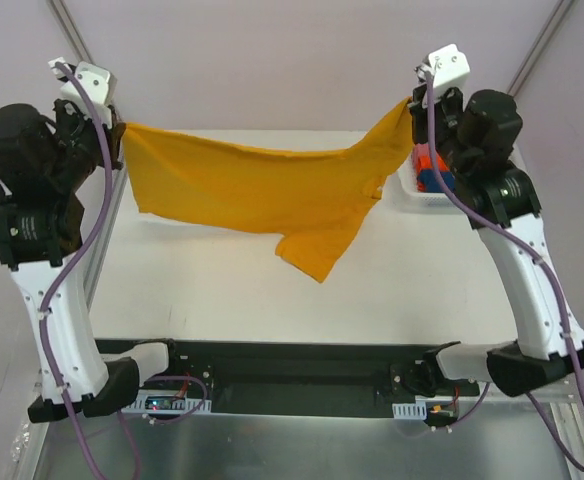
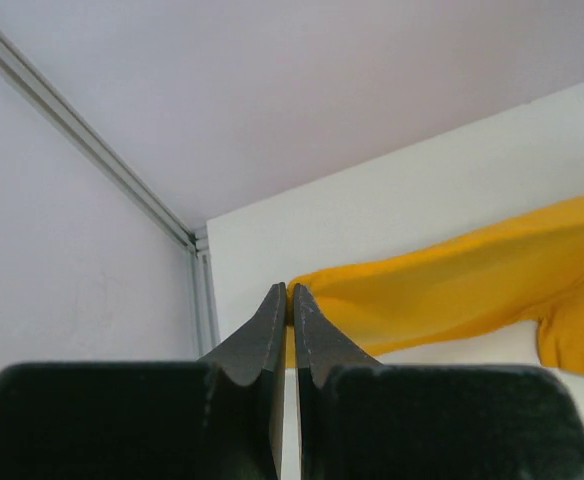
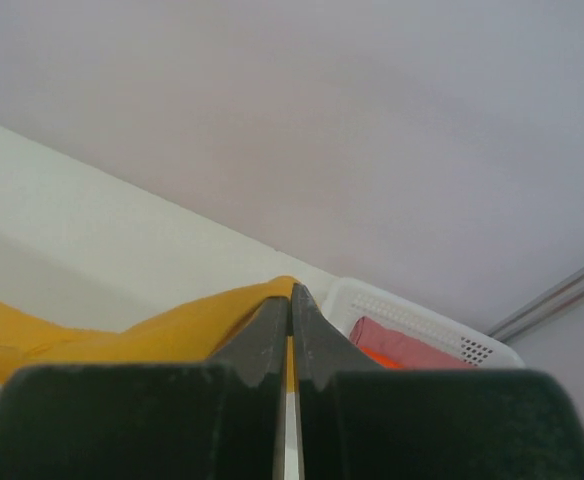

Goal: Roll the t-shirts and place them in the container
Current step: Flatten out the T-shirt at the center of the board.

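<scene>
Holds the mustard-orange t-shirt [image 1: 262, 190] stretched in the air above the table [image 1: 202, 290], left gripper [image 1: 120, 128] pinched onto one end, right gripper [image 1: 412, 100] pinched onto the other. Sags in the middle, one sleeve [image 1: 317, 255] hanging toward the table.

The mustard-orange t-shirt [image 1: 262, 195] is one plain, even colour with no print, a shade darker in its folds. The basket [image 1: 412, 197] is white plastic with a regular pattern of small holes. Inside the basket lie a pinkish t-shirt [image 3: 402, 343], a red-orange t-shirt [image 3: 380, 357] and a dark blue t-shirt [image 1: 428, 182], each plain as far as shows. The tabletop [image 1: 212, 290] under the basket is plain white, and the wall [image 1: 272, 60] behind the basket is pale lilac-grey. The left end effector [image 2: 288, 300] and the right end effector [image 3: 292, 300] are matte black. The left arm [image 1: 62, 330] and the right arm [image 1: 532, 290] are white in their lower links and black at the upper joints, each with a purple cable [image 1: 100, 215].
</scene>
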Tool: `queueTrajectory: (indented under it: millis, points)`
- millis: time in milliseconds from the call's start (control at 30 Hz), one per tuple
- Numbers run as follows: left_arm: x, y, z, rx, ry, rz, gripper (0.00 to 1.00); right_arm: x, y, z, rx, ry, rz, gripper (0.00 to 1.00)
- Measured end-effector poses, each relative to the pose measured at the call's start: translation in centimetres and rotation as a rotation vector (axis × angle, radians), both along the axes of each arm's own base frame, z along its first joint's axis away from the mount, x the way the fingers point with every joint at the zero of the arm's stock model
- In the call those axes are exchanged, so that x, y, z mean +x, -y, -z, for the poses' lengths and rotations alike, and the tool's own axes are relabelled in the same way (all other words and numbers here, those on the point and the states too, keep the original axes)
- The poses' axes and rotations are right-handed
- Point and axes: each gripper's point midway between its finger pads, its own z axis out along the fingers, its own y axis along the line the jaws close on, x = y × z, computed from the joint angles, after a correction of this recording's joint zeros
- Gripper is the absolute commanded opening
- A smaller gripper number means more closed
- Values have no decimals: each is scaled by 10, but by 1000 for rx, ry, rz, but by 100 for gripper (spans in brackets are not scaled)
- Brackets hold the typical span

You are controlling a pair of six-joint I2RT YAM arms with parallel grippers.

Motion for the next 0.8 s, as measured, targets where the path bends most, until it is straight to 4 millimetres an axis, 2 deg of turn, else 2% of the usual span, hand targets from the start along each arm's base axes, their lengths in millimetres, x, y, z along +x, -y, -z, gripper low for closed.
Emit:
queueTrajectory:
  millis: [100,233,300,533,667,733,800]
  points:
    - [-25,-1,-26,17,82,-24,0,-40,-4,-10,-3,32,-53,1]
    - [-63,-8,-69,51,226,-78,0,-87,7,-41,28,101,-85,1]
    - [-87,-10,-95,67,315,-108,0,-113,17,-66,60,162,-95,1]
    - [-160,-10,-155,106,561,-187,0,-192,38,-145,189,354,-179,1]
    - [-181,-12,-180,117,654,-234,0,-224,44,-176,261,428,-230,1]
    - [-183,-13,-189,110,680,-249,0,-232,43,-186,281,450,-251,1]
    - [-174,-13,-193,99,685,-240,0,-229,41,-188,284,452,-259,1]
